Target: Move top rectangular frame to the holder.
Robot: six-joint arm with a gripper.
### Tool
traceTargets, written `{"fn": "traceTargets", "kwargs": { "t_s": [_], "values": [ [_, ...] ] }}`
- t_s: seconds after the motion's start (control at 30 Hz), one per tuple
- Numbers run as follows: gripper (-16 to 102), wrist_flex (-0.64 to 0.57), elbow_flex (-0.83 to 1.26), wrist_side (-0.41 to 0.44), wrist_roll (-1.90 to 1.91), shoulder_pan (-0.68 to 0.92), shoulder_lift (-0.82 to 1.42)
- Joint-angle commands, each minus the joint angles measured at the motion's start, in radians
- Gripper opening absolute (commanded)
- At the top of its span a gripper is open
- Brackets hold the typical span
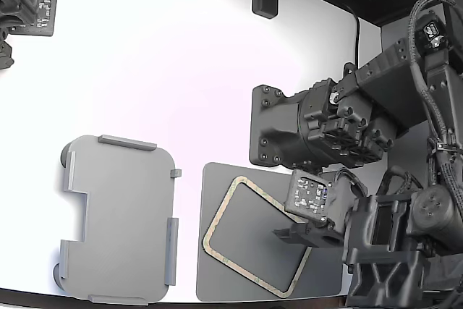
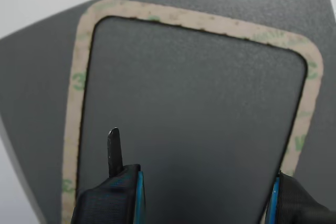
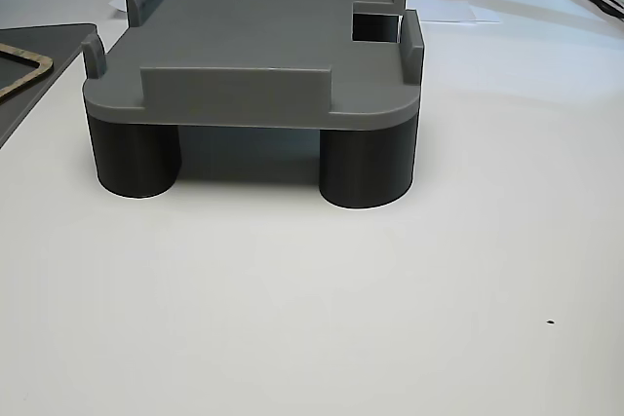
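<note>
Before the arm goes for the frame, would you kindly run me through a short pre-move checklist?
1. Frame lies flat on the dark mat: ok.
2. Holder top bare of parts: ok.
3. Gripper open, fingers astride one side bar of the frame: ok.
4. Frame gripped: not ok, nothing held yet.
5. Fingertip height above the mat: cannot tell.
6. Frame squared to the mat: not ok, it sits rotated.

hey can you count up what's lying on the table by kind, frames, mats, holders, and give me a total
Tan frame: 1
Dark grey mat: 1
Light grey holder: 1
Total: 3
</note>
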Motion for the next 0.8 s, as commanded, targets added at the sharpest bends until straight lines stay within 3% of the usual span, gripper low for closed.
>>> {"fn": "traceTargets", "kwargs": {
  "t_s": [0.0,0.43,0.77],
  "values": [
    [99,-0.006,-0.011,-0.002,0.006,-0.008,0.008],
    [100,-0.104,0.129,0.034,0.046,0.021,-0.032],
    [100,-0.095,0.173,0.048,0.061,0.055,0.009]
  ]
}}
